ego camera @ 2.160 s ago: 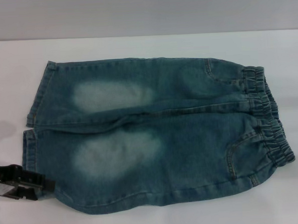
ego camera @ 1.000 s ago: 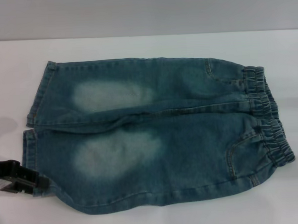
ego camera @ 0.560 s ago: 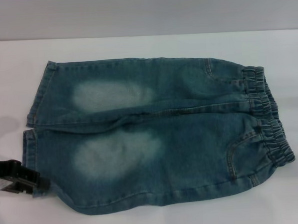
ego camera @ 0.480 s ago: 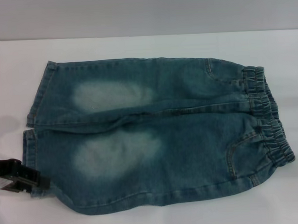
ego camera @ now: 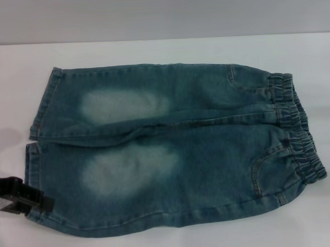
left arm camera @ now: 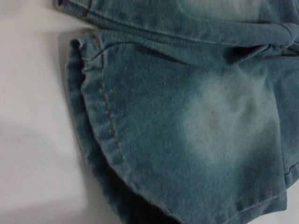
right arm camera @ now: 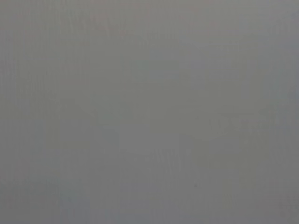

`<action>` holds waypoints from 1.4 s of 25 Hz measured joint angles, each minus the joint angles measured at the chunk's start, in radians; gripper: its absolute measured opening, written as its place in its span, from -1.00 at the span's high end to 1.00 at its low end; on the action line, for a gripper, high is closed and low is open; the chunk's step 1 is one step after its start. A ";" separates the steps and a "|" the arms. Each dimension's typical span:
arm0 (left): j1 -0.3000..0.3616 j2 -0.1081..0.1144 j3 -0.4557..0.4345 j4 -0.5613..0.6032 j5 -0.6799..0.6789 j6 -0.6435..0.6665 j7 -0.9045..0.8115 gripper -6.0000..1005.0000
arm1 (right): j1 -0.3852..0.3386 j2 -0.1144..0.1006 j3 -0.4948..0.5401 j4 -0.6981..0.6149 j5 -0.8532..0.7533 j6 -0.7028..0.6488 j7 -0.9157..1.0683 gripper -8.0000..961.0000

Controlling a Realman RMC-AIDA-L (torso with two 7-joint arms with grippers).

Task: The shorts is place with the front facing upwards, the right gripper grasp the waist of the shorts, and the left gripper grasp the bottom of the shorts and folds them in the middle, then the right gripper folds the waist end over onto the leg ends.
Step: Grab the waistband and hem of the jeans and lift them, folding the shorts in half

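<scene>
Blue denim shorts (ego camera: 172, 151) lie flat on the white table (ego camera: 150, 49), front up. The elastic waist (ego camera: 297, 133) is at the right. The bottom of the shorts (ego camera: 33, 163) points left, with its two stitched leg ends side by side. My left gripper (ego camera: 46, 205) sits low at the left, its tip against the near leg's hem corner. The left wrist view shows that hem (left arm camera: 100, 116) close up, with its orange stitching and a faded knee patch (left arm camera: 224, 121). The right gripper is out of view, and the right wrist view shows only flat grey.
A grey wall (ego camera: 159, 13) runs behind the table's far edge. White table surface borders the shorts on every side.
My left gripper has closed partway. The near leg's lower hem corner has spread leftward. The rest of the shorts lies unchanged.
</scene>
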 joint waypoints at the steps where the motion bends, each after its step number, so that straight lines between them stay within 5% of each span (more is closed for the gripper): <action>1: 0.001 0.001 0.001 0.000 0.002 0.003 0.000 0.23 | 0.001 0.000 0.000 0.000 0.000 0.000 0.000 -0.53; 14: -0.003 -0.009 0.003 0.008 0.054 -0.012 0.045 0.24 | 0.001 0.000 0.000 0.001 0.000 0.002 0.001 -0.53; 22: 0.000 -0.003 -0.005 0.012 0.054 -0.031 0.047 0.78 | -0.005 0.001 0.012 0.008 0.000 0.003 0.001 -0.53; 27: -0.002 0.000 -0.005 0.012 0.054 -0.038 0.046 0.94 | -0.006 0.002 0.012 0.010 0.000 0.003 0.001 -0.53; 35: -0.003 0.000 -0.009 0.010 0.051 -0.034 0.046 0.94 | -0.006 0.000 0.009 0.011 -0.001 0.003 0.023 -0.53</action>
